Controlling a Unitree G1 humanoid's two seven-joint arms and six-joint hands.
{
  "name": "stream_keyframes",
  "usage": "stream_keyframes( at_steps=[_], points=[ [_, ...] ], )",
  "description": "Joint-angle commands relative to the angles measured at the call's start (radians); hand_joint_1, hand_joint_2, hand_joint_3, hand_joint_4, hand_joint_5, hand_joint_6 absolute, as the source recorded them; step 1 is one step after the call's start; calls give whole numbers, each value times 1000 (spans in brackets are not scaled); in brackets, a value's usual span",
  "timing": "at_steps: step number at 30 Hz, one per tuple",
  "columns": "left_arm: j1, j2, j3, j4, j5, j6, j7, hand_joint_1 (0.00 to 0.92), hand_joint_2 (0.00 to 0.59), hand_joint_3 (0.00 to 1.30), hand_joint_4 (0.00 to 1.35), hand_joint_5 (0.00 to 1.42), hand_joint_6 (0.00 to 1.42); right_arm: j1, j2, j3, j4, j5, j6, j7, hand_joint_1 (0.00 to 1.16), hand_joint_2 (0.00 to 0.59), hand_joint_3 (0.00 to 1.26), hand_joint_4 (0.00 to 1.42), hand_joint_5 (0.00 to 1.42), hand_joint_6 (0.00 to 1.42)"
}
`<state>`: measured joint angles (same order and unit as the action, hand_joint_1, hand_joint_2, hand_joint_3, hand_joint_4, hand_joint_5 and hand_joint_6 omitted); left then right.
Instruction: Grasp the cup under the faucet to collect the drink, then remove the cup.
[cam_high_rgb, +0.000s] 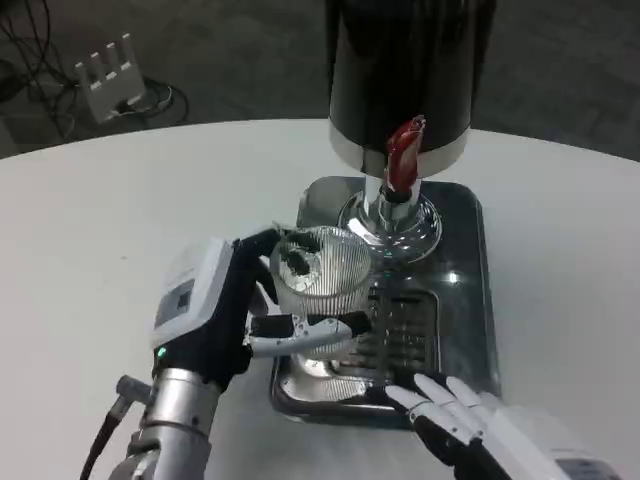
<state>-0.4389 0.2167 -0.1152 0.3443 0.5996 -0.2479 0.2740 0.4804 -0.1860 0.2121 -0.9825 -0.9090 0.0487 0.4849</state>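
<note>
i'm seeing my left hand (235, 315) wrapping the ribbed clear cup (320, 272) on the metal tray (462, 300), just near-left of the faucet (405, 152); right hand (455, 410) is resting spread at the tray's near edge; the cup is looking light, stiff, slippery; i'm judging a mid-wall grip safest.

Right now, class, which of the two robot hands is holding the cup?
The left robot hand: its fingers wrap around the ribbed clear cup on the metal tray. The right robot hand holds nothing, its fingers lying at the tray's near edge.
</note>
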Motion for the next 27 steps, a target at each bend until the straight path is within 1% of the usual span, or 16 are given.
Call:
stream_keyframes(
  at_steps=[1,3,5,12,21,24,27],
  points=[
    [-52,-10,-36,32,23,17,46,626,0,835,929,981,946,33,-6,-30,-17,39,-14,-28,602,442,146,42,0,0],
    [-68,-13,-47,48,33,26,63,626,0,837,929,980,946,43,-14,-51,-14,52,-19,-39,604,443,146,42,0,0],
    [-76,-16,-53,58,39,31,77,626,0,839,929,977,946,48,-20,-60,-12,64,-21,-41,608,441,146,42,0,0],
    [-102,-37,-70,81,41,52,117,619,4,834,929,971,962,35,-26,-48,-10,65,-18,-33,617,442,152,42,0,0],
    [-156,-60,-95,136,43,73,135,600,2,834,940,972,970,19,-31,-63,-16,72,-5,-23,624,444,155,42,0,0],
    [-176,-66,-114,157,51,85,139,582,2,830,941,983,970,18,-33,-75,-15,79,-5,-23,626,444,154,42,0,0],
    [-191,-69,-132,172,50,88,134,577,4,830,941,986,970,19,-30,-75,-10,83,-7,-26,627,444,150,42,0,0]
  ],
)
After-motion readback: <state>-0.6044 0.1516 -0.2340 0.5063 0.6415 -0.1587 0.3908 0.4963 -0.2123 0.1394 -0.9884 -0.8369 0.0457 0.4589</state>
